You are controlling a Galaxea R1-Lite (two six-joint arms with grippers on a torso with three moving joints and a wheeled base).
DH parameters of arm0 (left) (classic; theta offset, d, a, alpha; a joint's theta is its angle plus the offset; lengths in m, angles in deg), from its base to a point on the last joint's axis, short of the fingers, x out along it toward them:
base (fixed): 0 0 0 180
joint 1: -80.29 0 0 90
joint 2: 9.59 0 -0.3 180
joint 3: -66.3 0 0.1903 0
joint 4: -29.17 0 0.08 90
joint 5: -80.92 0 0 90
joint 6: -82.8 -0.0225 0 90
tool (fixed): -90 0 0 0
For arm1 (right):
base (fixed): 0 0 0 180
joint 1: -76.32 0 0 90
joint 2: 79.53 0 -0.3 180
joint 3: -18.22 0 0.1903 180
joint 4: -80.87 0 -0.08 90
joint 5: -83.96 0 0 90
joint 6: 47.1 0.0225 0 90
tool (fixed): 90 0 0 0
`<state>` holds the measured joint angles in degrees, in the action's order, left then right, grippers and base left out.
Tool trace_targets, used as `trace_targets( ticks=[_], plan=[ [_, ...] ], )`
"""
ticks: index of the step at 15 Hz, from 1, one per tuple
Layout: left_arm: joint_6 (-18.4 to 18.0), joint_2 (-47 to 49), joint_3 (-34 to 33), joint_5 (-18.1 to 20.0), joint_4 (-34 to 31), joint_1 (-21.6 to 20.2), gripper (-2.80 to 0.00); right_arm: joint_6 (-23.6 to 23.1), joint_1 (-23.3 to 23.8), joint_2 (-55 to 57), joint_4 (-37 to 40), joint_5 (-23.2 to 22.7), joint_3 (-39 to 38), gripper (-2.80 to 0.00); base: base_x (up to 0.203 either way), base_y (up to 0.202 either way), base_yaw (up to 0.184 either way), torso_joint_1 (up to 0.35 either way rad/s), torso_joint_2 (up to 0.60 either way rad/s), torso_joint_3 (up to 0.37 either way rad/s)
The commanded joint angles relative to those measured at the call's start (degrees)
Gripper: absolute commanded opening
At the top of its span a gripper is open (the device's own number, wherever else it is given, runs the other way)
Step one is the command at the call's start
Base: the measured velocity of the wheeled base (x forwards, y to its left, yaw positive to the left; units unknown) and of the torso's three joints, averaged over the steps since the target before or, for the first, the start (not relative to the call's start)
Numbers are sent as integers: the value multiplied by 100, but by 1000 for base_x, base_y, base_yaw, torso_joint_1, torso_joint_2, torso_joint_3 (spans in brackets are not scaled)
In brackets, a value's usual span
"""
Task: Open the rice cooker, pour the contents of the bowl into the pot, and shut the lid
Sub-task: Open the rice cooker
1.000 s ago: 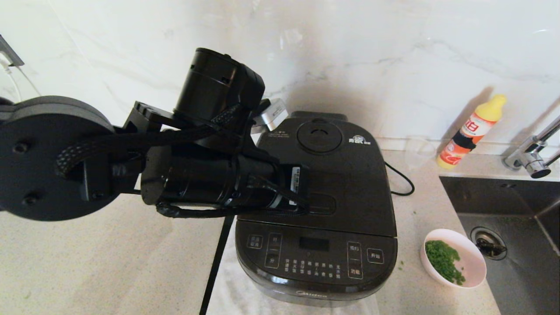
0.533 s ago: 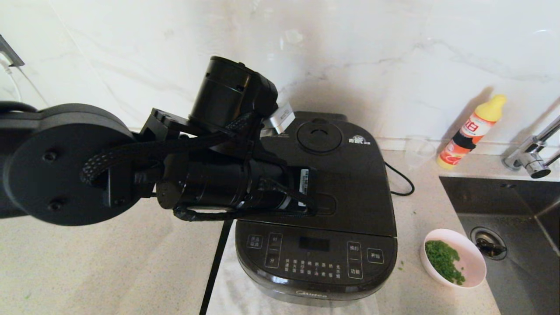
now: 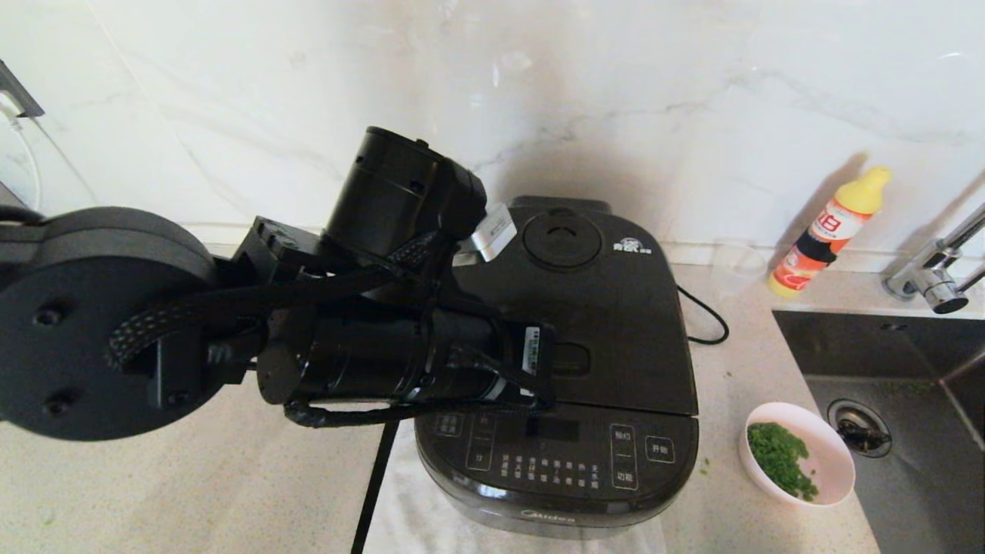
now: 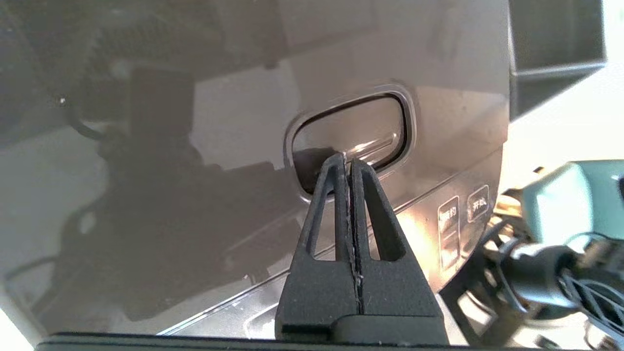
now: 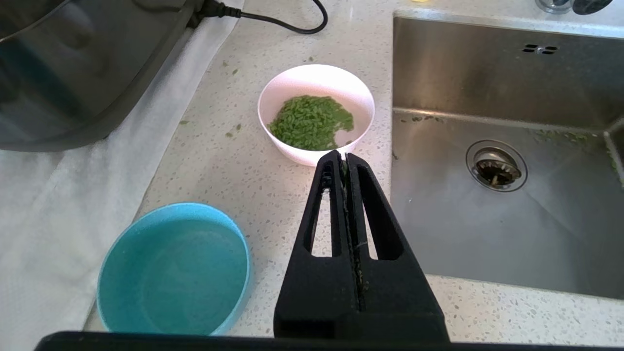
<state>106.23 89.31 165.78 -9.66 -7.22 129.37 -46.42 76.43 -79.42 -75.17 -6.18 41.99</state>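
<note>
The rice cooker [image 3: 555, 369] is sitting on a white cloth [image 3: 408, 500] on the speckled counter [image 3: 154, 492], its lid [image 3: 585, 308] down, so the pot inside is not showing. Working from the robot's left, the left arm is reaching across over the lid, and the left gripper [image 4: 347, 158] is pointing its tips at the oval release button [image 4: 351, 131] near the lid's front edge. Its fingers are pressed flat together, holding nothing, and from the wrist view the tips are appearing to touch the near part of the button, or to hang just above it; I cannot tell which. The step in hand is probably pressing this button to pop the lid.

The risk from here: the tips are sitting toward the near rim of the glossy button, not its middle, so a push could slide off onto the lid and leave the latch unreleased. If the lid does spring up, the arm hanging over it could block its swing.

Further right, beyond the cooker, the white bowl of green bits [image 5: 316, 114] is waiting just ahead of the right gripper [image 5: 343, 158], which is hovering closed and empty over the counter, with a blue bowl [image 5: 173, 270] beside it and the sink [image 5: 507, 161] on its other side.
</note>
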Motion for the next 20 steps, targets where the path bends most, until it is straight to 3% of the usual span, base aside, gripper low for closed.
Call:
trace_targets(
  ticks=[1, 6, 13, 20],
  plan=[
    [4, -5, -22, -199, -12, -4, -280, 2, -2, -2, 2, -4, 2, -280, 0, 0, 0, 0, 0, 0],
    [33, -194, 59, -241, 357, -12, -280, 2, -2, -2, 2, -4, -5, -280, 0, 0, 0, 0, 0, 0],
    [50, -947, 833, -261, 500, -18, -280, 2, -2, -2, 2, -4, -5, -280, 0, 0, 0, 0, 0, 0],
    [-102, -2135, 1457, -604, 494, -64, -280, 2, -2, -2, 2, -4, -5, -280, 0, 0, 0, 0, 0, 0]
  ],
)
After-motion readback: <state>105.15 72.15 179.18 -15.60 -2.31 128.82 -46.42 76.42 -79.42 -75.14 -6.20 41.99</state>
